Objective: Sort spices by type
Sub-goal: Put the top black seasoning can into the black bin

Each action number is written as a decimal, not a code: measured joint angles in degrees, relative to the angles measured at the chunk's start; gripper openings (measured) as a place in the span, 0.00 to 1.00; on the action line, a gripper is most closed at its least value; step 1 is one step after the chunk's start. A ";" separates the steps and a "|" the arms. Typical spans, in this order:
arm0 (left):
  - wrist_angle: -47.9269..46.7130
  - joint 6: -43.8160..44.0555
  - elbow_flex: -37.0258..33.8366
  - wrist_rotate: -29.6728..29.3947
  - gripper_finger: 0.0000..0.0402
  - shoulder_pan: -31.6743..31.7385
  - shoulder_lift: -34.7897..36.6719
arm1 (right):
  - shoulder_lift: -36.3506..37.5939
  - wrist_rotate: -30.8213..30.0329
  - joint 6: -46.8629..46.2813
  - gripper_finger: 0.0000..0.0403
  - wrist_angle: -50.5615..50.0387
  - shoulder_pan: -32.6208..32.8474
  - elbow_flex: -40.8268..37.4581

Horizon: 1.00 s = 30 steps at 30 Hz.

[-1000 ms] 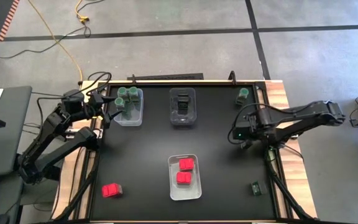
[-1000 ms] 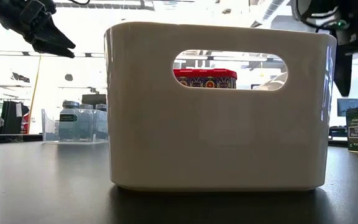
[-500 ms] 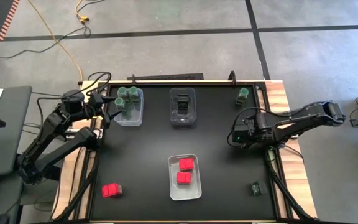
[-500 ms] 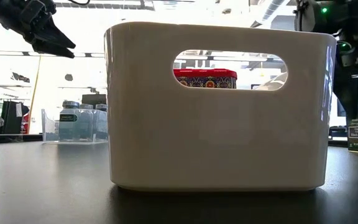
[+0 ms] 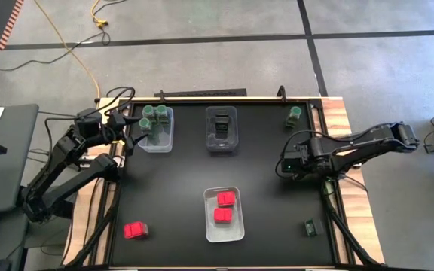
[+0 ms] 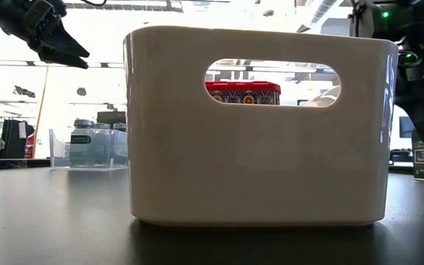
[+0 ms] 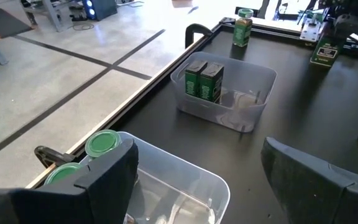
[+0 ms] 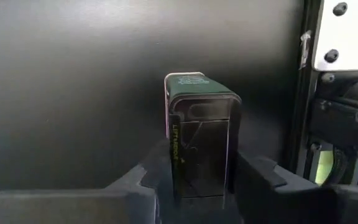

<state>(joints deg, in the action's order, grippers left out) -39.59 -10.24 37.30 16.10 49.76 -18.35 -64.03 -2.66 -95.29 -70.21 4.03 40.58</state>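
The table (image 5: 172, 173) carries three bins, one for each kind of spice, which explains the layout: the jar bin (image 5: 157, 129) at the far left, the box bin (image 5: 221, 129) in the far middle and the packet bin (image 5: 224, 214) near the front. The left gripper (image 5: 126, 129) waits beside the jar bin with its fingers apart and empty. The right gripper (image 5: 286, 163) is at the right side of the table, closed on a dark box (image 8: 201, 134) that stands upright between its fingers, probably to carry it to the box bin. A jar (image 5: 294, 114), a packet (image 5: 135, 230) and another box (image 5: 310, 226) lie unsorted.
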 joint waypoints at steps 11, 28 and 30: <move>0.00 0.07 0.00 0.00 0.81 -0.02 0.00 | -0.02 -4.66 6.07 0.37 2.61 -0.07 5.68; 0.00 0.20 0.00 0.00 0.81 -0.02 0.00 | -1.71 -19.99 62.34 0.38 23.36 -12.09 33.10; -0.02 0.20 0.00 0.00 0.81 0.00 0.00 | -4.33 -18.21 68.88 0.38 25.10 -14.05 36.22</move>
<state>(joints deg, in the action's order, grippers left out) -39.62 -10.04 37.30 16.10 49.76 -18.35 -68.36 -20.86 -26.41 -45.11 -10.02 76.80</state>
